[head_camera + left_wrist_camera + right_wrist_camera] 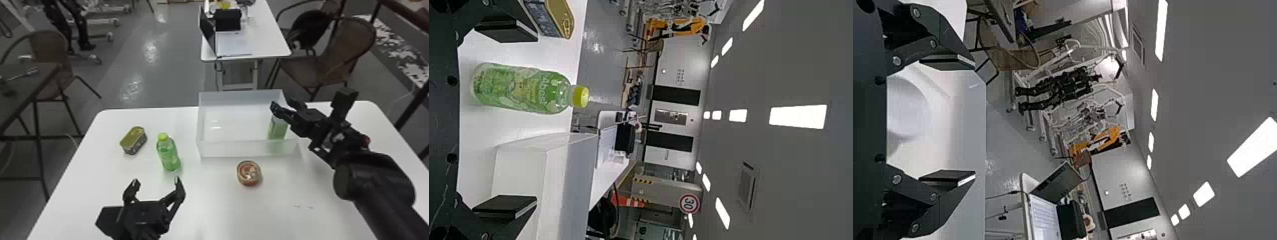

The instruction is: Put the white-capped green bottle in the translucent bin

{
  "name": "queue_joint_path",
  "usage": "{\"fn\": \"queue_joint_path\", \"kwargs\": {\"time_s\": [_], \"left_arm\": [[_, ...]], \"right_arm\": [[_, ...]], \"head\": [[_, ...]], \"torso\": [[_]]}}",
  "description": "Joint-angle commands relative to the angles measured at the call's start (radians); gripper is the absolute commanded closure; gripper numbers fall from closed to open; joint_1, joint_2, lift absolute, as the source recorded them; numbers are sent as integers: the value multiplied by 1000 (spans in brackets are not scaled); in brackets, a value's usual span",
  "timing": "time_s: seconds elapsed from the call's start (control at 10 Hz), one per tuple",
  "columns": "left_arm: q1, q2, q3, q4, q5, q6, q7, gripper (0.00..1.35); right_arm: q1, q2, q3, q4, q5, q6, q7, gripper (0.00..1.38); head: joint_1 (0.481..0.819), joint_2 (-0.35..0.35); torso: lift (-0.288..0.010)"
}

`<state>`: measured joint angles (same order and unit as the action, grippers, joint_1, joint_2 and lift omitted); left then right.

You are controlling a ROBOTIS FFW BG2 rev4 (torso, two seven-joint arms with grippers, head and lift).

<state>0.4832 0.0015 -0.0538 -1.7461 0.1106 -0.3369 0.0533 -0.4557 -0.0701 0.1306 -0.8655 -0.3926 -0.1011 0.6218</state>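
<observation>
White-capped green bottle (pixel 277 129), from the left claw (pixel 156 181): well apart, farther forward and to the right; that claw is spread and holds nothing.
Yellow-capped bottle (pixel 168 154): upright on the surface (pixel 204 204), just ahead of the left claw and outside the bin; not the one asked for, I'd say.
Translucent bin (pixel 249 149): the task's bottle is inside, by the right end, its long axis seemingly upright; its cap I can't make out.
Right claw (pixel 281 103): much the nearer, just above the bottle, parted and apparently released; backing off upward, along that axis, looks safest against tipping it.
</observation>
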Motion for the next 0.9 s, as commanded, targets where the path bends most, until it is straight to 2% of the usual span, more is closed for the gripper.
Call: {"fn": "queue_joint_path", "kwargs": {"time_s": [0.0,0.1,0.2,0.3,0.4,0.6,0.7,0.8], "left_arm": [[-11,-4,-5,0,-8,-5,0,148],[-14,-4,-11,0,-8,-1,0,148],[-18,-4,-15,0,-8,2,0,148],[-17,-4,-15,0,-8,-2,5,148],[-12,-4,-20,0,-3,-5,13,148],[-9,0,-31,-1,3,-4,25,148],[-5,8,-32,-3,9,-5,30,148],[6,11,-35,-4,9,-8,39,148]], "right_arm": [[206,-23,-5,-366,20,90,-47,479],[331,-48,-8,-570,18,124,-79,479],[440,-63,-25,-713,66,133,-108,479],[566,-69,-45,-849,138,138,-171,479],[649,-65,-51,-908,164,135,-215,479],[789,-62,-66,-909,164,61,-225,479],[859,-57,-77,-928,196,24,-254,479],[917,-56,-80,-954,212,-28,-343,479]], "head": [[695,110],[695,117],[695,119],[695,118],[695,110],[695,96],[695,92],[695,82]], "torso": [[-43],[-43],[-43],[-43],[-43],[-43],[-43],[-43]]}}
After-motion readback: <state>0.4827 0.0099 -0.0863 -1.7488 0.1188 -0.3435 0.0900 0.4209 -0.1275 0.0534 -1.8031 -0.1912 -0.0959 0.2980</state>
